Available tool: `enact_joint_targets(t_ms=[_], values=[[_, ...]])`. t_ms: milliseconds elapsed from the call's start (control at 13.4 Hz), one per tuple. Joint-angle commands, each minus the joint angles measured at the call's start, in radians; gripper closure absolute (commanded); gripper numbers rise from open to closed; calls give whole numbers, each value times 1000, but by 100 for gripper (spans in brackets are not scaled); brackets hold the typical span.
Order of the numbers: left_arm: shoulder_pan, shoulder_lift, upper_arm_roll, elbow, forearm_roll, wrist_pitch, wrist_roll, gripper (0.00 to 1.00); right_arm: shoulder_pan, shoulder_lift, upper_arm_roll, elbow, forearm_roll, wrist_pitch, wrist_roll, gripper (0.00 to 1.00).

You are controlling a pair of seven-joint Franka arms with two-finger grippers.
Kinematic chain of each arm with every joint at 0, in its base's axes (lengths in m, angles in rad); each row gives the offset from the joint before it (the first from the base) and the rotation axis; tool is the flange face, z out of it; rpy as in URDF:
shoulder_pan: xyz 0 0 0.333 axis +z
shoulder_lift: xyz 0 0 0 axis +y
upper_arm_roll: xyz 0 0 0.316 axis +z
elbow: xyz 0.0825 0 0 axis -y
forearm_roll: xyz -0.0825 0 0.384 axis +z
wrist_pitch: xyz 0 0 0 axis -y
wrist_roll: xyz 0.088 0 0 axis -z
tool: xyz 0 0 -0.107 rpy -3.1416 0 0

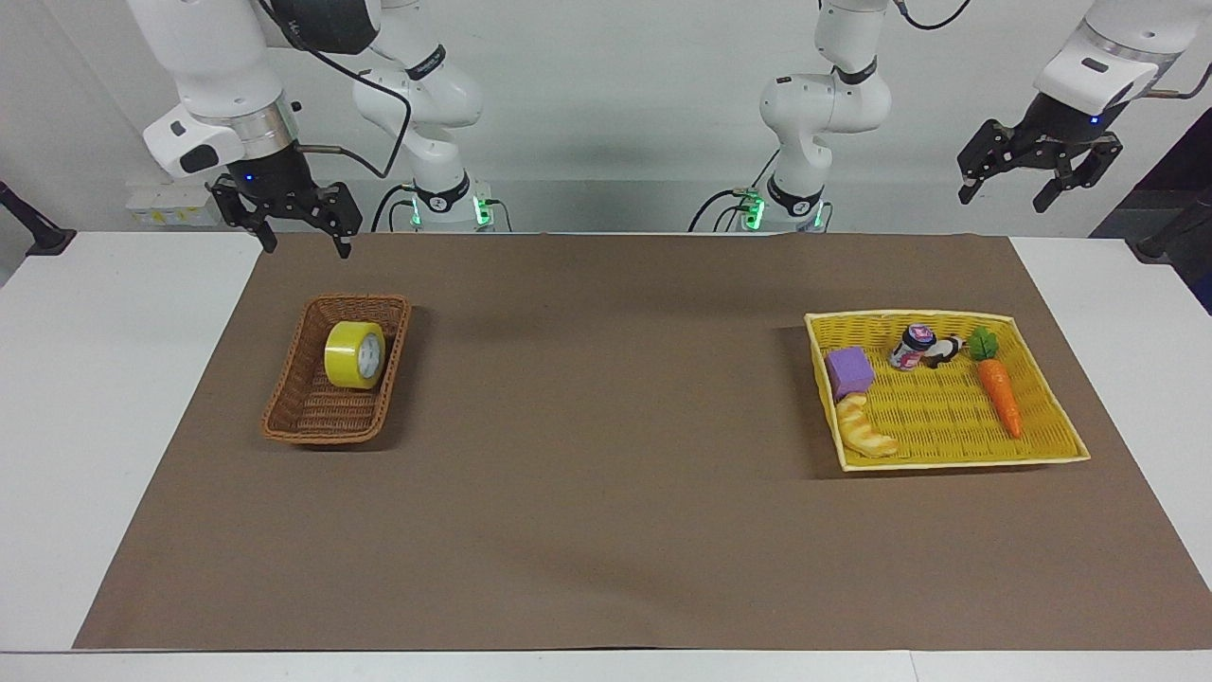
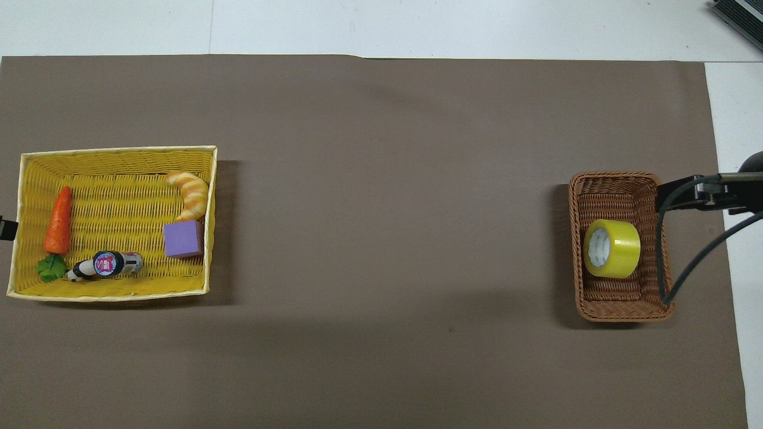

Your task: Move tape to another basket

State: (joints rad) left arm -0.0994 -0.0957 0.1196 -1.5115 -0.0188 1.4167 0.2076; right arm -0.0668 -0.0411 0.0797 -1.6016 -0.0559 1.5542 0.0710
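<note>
The tape (image 1: 355, 355) is sitting on its edge inside the brown wicker basket (image 1: 312, 426), about midway along that basket's length, its pale core showing at one side. The brown wicker basket is resting on the brown mat (image 1: 606, 530) covering the desk (image 1: 95, 426), toward the right arm's end.

The right end effector (image 1: 303, 244) is hanging in the air with its fingers spread apart and holding nothing, high above the brown wicker basket. The left end effector (image 1: 1006, 197) is waiting high up, fingers also spread and empty, well apart from the brown wicker basket at the left arm's end of the desk.

A yellow tray basket (image 1: 1051, 455) is lying well apart from the brown wicker basket, toward the left arm's end, holding a carrot (image 1: 1001, 398), a croissant (image 1: 866, 428), a purple block (image 1: 849, 371) and a small can (image 1: 912, 347).
</note>
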Motion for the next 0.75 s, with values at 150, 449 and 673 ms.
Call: enact_joint_targets(t_ms=[150,449,673], values=[[7,-27,-9,-27,23,2,9,0,-18,15,-15,90,33,-100,6,0],[7,-27,-9,-27,23,2,10,0,-7,13,-14,78,44,-80,9,0],[7,-27,-9,-27,23,2,10,0,2,9,-8,71,44,-63,-1,0]])
